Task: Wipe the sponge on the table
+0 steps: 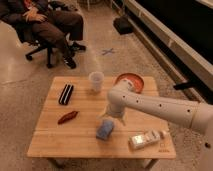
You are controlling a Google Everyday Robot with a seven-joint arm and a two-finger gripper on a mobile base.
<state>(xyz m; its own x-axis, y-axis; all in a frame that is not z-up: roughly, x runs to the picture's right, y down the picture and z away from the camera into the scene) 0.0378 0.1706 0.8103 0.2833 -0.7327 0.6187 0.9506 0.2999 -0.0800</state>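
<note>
gripper: the gripper [114,119] points down over the middle of the table, just behind the sponge's far edge
gripper state: fingers spread wide, nothing between them, released
contact: can't make out whether a fingertip touches the sponge
arm: the white arm [160,107] comes in from the right, low over the tabletop, passing in front of the bowl
sponge: the light-blue sponge [104,130] lies flat on the wood, front-centre, between the dark red object and the packet
table: the low light-wood plank table [85,146], small mark near the front right corner
bowl: the orange bowl [131,81] at the back right, partly covered by the arm
cup: the pale translucent cup [96,81] upright at the back centre, just left of the bowl
black object: the black oblong object [66,94] at the back left, lying flat
dark red object: the dark red object [67,117] on the left side, well apart from the sponge
packet: the white-and-yellow packet [146,140] near the front right edge
person: a seated person [45,20] on an office chair [40,49], beyond the table at top left
floor: a blue cross mark [107,51] on the concrete
</note>
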